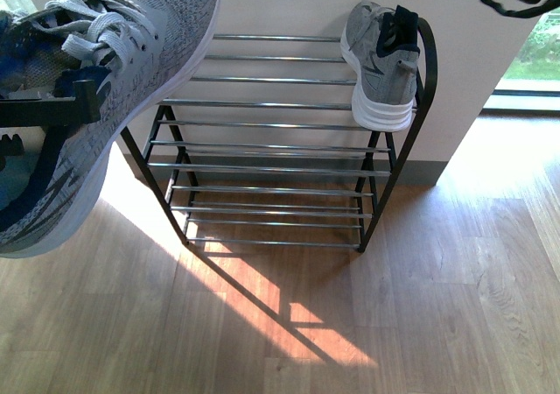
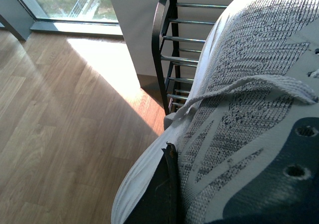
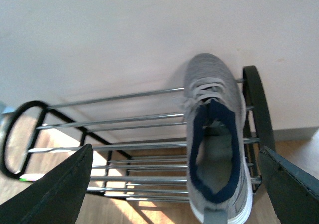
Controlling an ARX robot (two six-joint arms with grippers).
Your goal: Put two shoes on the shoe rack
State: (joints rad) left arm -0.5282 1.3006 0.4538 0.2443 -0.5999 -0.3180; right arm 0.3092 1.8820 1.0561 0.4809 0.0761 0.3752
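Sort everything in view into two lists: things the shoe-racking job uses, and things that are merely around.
Belongs to the job: raised shoe; shoe on the top shelf; shoe rack.

Merely around: wooden floor; white wall; window.
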